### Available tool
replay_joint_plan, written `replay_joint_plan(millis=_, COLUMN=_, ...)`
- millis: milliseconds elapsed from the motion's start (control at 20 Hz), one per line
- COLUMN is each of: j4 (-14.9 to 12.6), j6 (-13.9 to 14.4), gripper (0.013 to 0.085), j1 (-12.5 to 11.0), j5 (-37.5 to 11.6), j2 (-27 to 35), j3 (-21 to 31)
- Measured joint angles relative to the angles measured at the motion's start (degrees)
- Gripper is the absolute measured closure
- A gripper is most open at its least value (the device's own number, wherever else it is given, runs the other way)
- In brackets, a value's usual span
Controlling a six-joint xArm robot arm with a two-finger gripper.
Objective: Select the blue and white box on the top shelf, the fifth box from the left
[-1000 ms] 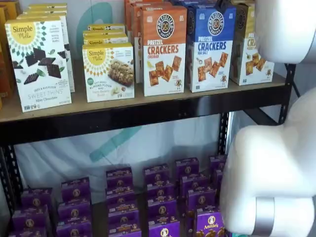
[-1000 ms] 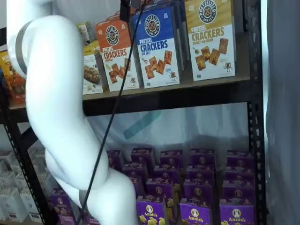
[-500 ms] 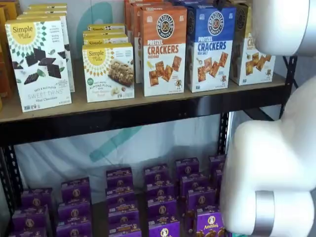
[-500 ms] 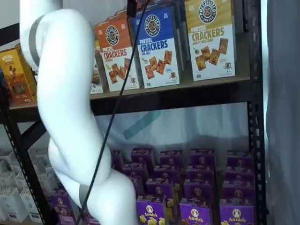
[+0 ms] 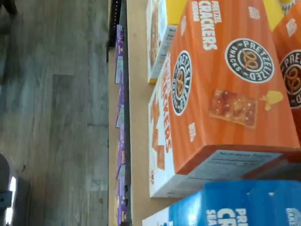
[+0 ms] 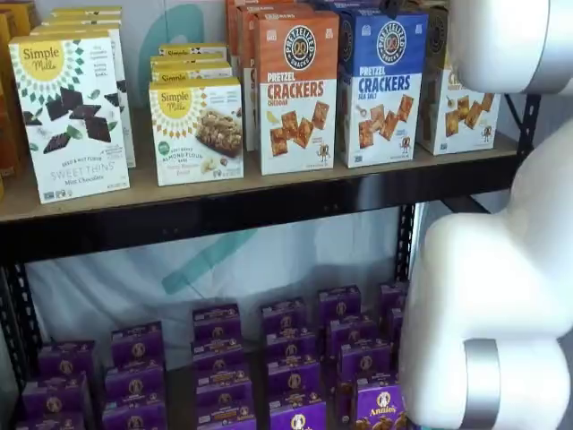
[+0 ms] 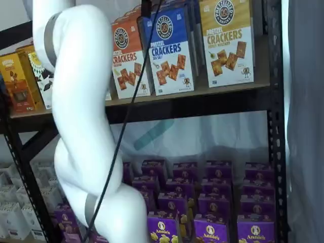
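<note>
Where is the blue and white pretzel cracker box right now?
In both shelf views the blue and white box stands on the top shelf, between orange cheddar carton and yellow-topped carton.

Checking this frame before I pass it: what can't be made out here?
- Gripper: in a shelf view only a dark tip shows; the top edge cuts off the rest.
- Blue and white box: in the wrist view only a corner shows, cut by the frame edge.
- Yellow-topped carton: in a shelf view the arm hides its right side.
- Fine print on the box fronts: too small in both shelf views.
</note>
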Motion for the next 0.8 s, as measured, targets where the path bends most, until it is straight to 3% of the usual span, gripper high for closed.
replay_joint_plan(millis=500, j4=-1.5, j6=1.47, gripper=0.013, j1=2.53, j5=-0.13, j2=4.57, j3=-4.16)
replay_joint_plan(millis=800, j4=-5.56, j6=1.34, gripper=0.013, j1=4.11, j5=1.48, j2=7.42, j3=-7.93)
